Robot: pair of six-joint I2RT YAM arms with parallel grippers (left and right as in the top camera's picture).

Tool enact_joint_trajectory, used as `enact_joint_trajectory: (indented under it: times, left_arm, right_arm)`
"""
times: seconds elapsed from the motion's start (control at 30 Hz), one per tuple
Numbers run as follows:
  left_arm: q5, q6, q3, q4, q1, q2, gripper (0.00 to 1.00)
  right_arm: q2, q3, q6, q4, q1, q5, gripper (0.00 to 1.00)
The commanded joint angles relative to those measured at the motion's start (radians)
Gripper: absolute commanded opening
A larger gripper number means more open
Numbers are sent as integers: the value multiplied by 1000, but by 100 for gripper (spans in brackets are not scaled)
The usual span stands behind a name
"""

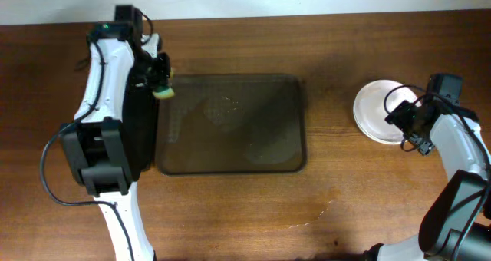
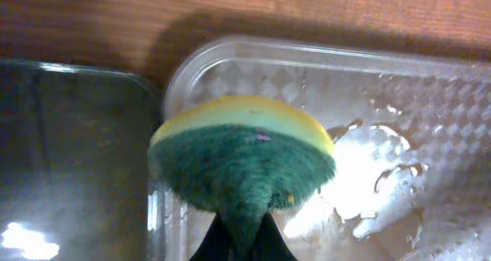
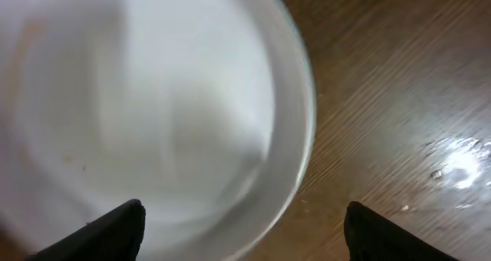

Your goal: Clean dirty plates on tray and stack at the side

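L gripper point(image 2: 239, 244) clenched on green-and-yellow sponge point(image 2: 242, 157), held over far-left corner of tray point(image 1: 230, 163); water droplets on tray floor nearby. Black tray point(image 1: 143, 138) abuts tray's left edge, under L arm. Plates point(image 1: 374, 111) sit on table point(image 1: 337, 207), well right of tray; count not discernible. R gripper point(image 3: 245, 232) over plates' side away from tray, fingers spread, grasping nothing.
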Motion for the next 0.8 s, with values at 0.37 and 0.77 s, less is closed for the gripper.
enact_joint_trajectory:
  times: [0.37, 0.77]
  left_arm:
    - [-377, -67, -49, -196, 119, -60, 99]
    - [-174, -73, 117, -246, 32, -447, 99]
  right_arm:
    - [-278, 60, -26, -6, 332, -147, 89]
    - [-492, 386, -137, -512, 332, -119, 89]
